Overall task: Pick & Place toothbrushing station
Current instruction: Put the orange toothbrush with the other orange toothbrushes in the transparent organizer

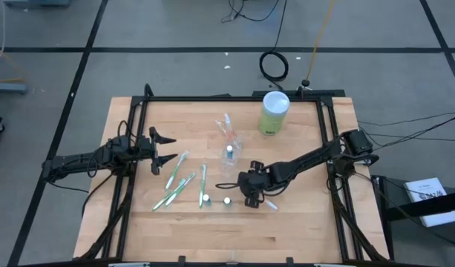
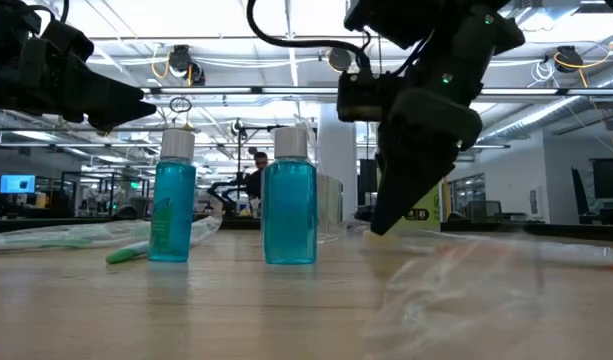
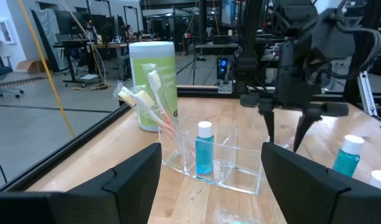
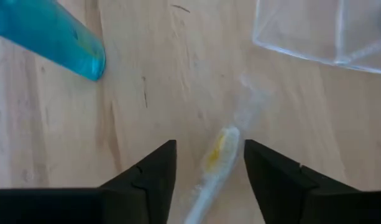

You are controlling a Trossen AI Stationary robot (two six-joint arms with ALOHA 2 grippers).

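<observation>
A clear plastic organizer (image 1: 228,144) stands mid-table and holds three toothbrushes (image 3: 146,93) and a blue bottle (image 3: 204,149). Several green-white toothbrushes (image 1: 177,182) lie flat on the wood to its left. Two small blue bottles with white caps (image 2: 173,200) (image 2: 289,200) stand upright near the front. An orange-white toothbrush (image 4: 216,155) lies flat on the table. My right gripper (image 4: 210,149) is open and points steeply down, with one finger on either side of that toothbrush's head, apart from it. My left gripper (image 1: 166,148) waits open at the table's left, level and above the wood.
A lime-green canister with a white lid (image 1: 275,111) stands at the back, right of the organizer. A black frame (image 1: 327,141) runs along the table's sides. The wood in front of the bottles, near the front edge, is bare.
</observation>
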